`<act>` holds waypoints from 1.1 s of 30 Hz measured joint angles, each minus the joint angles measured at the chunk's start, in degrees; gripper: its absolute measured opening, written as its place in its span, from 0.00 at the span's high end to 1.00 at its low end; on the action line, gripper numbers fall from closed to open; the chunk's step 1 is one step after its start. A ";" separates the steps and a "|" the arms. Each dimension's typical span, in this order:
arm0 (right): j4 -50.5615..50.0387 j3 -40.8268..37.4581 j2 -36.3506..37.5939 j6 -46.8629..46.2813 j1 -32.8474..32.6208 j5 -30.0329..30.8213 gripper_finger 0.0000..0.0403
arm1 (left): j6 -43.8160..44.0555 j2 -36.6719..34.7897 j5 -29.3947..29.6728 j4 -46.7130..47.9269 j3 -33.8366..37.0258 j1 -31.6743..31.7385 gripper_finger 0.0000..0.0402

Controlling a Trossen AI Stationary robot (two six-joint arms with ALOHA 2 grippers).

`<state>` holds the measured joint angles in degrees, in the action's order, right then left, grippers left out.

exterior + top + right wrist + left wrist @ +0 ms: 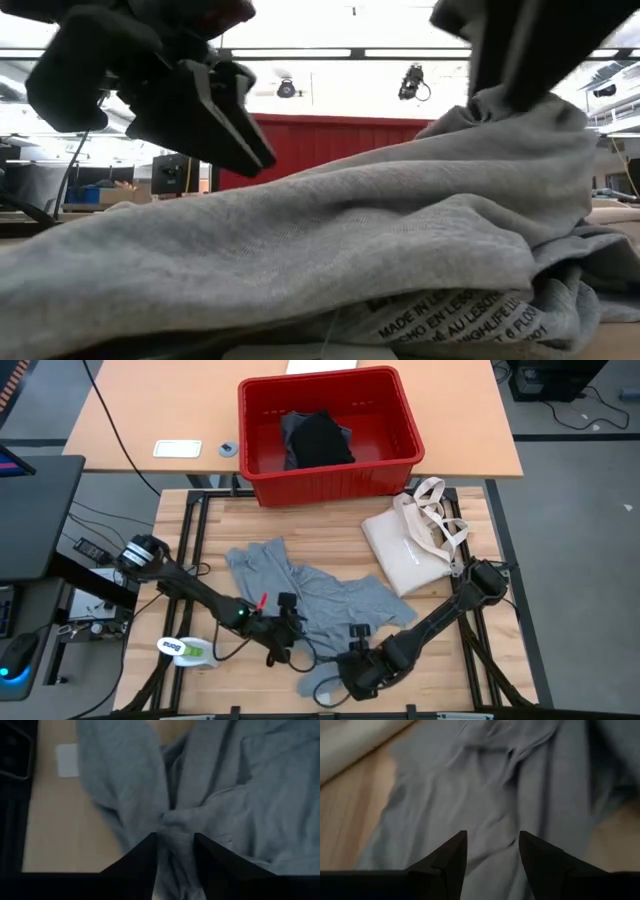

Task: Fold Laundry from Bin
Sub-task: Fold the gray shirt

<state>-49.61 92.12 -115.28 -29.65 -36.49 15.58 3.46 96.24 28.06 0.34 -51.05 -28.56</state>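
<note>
The light grey T-shirt [300, 588] lies crumpled on the wooden table, and its neck label [450, 320] shows at the near edge. My left gripper [285, 628] hovers open just above the shirt's near left part [492, 820], touching nothing. My right gripper [347, 663] is opening on a bunch of the shirt near its near edge. The red bin [330, 478] stands at the far side with the black garment [318, 438] inside. The blue plaid shirt is out of view. My right gripper is opening around a bunched fold of the grey T-shirt [175, 822] between its two fingers, several layers gathered together. The fingers come from above, slanting down. The cloth rises in a peak up to the fingers [500, 105], and the rest lies on the table.
A cream tote bag [410, 545] lies on the table to the right of the shirt. A white and green object [185, 650] sits on the table's near left corner. Bare wood shows to the shirt's left [190, 540].
</note>
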 joint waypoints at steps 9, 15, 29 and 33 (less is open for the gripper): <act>-1.75 0.07 0.11 -7.77 -4.52 6.58 0.63 | -10.54 5.72 -11.61 -19.54 -0.03 2.23 0.53; -6.16 1.73 0.15 -12.78 -6.05 9.17 0.63 | -14.30 9.09 -13.01 -20.26 -3.32 3.81 0.53; -8.36 3.56 0.26 -15.63 -8.43 11.92 0.63 | -21.36 15.86 -12.52 -14.68 -11.64 5.77 0.55; -8.33 3.52 0.26 -15.66 -8.61 12.09 0.63 | -21.25 15.86 -12.42 -14.47 -11.74 6.01 0.65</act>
<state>-57.94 95.64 -115.02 -45.31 -45.10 27.67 -17.78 112.09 15.64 -14.13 -62.78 -22.55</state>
